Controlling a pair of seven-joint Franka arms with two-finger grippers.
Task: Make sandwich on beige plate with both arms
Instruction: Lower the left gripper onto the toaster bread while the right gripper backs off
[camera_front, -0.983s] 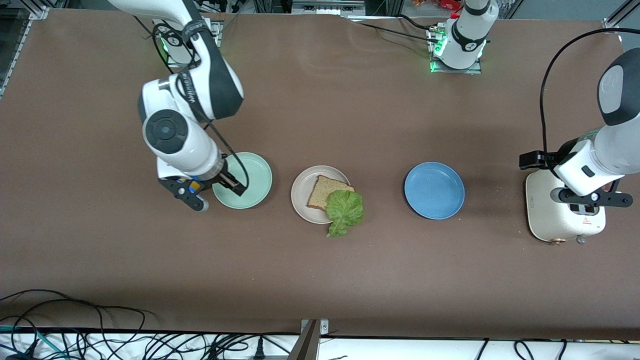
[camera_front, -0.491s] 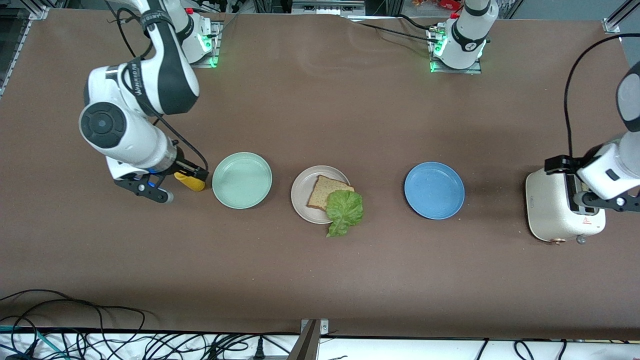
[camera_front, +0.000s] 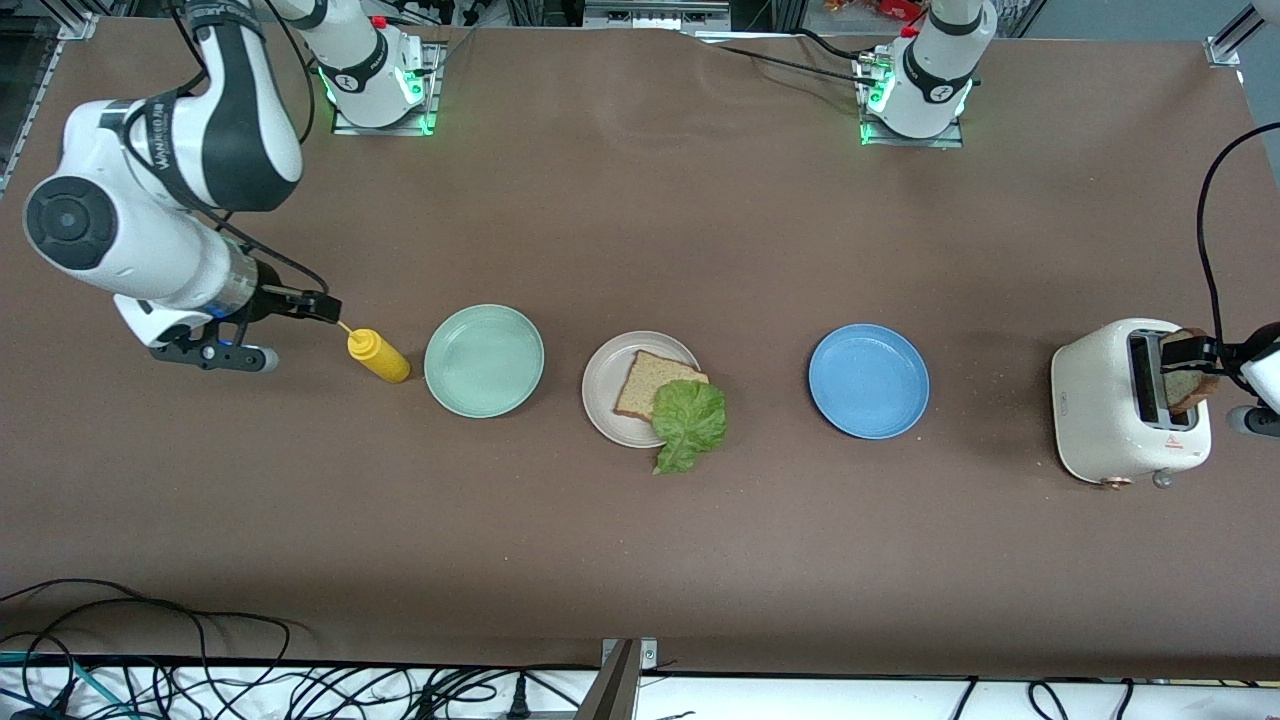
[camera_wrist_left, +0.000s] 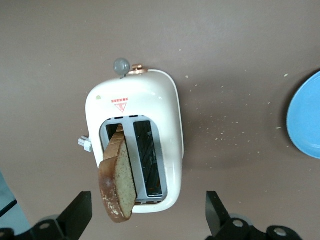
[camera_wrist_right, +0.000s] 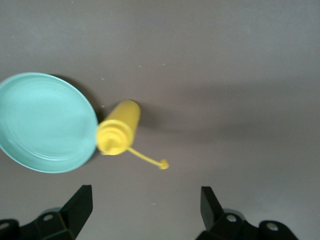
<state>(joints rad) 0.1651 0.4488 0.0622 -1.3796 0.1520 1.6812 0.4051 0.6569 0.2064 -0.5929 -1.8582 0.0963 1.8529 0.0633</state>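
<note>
Front view: the beige plate (camera_front: 600, 385) sits mid-counter (camera_front: 640, 560) between the mint-green plate (camera_front: 484, 360) and the blue plate (camera_front: 868, 380). On it lies one bread slice (camera_front: 650, 380), flat, its corner aimed toward about 2 o'clock. The lettuce leaf (camera_front: 690, 420) overlaps that slice's 5 o'clock corner and hangs past the rim, its long axis running 1 to 7 o'clock. The right end effector (camera_front: 300, 303) hovers over the counter at the right arm's end, just beside the yellow squeeze bottle (camera_front: 378, 356), well apart from the plate.

Left wrist view: the left end effector (camera_wrist_left: 149, 215), jaws wide apart and empty, is over the white toaster (camera_wrist_left: 160, 100); a second bread slice (camera_wrist_left: 119, 185) leans out of one slot.

Right wrist view: right end effector jaws spread, holding nothing; bottle beside the mint-green plate.
</note>
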